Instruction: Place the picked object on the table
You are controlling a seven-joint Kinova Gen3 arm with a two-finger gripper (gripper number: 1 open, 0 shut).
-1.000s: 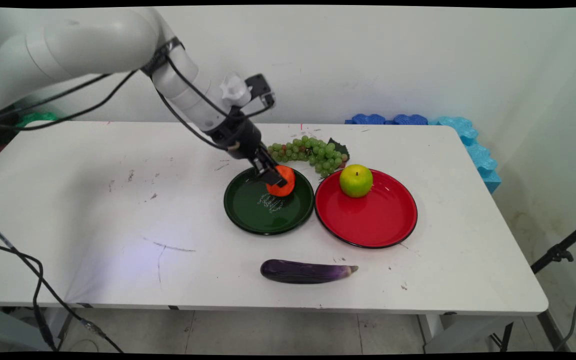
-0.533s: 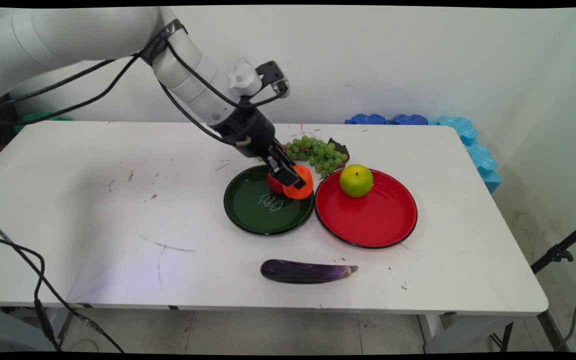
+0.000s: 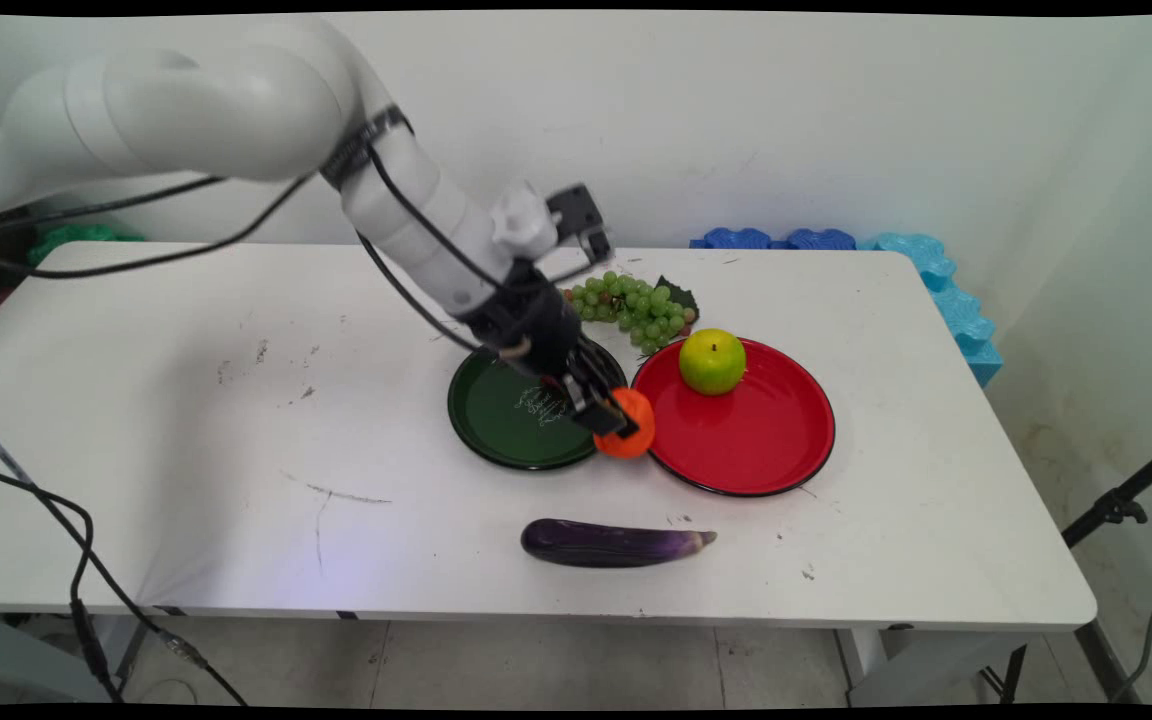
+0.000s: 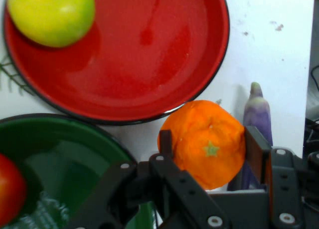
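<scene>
Fingers (image 4: 207, 144) closed on the orange (image 4: 207, 141) — between green plate (image 3: 496, 420) and red plate (image 3: 756, 440); raised.

White scrawled marks on the green plate (image 3: 496, 420) at centre frame, too small to read, no other legible text

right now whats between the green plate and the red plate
The orange, shut in the gripper, hangs over the gap between green plate and red plate; main view shows it.
</scene>
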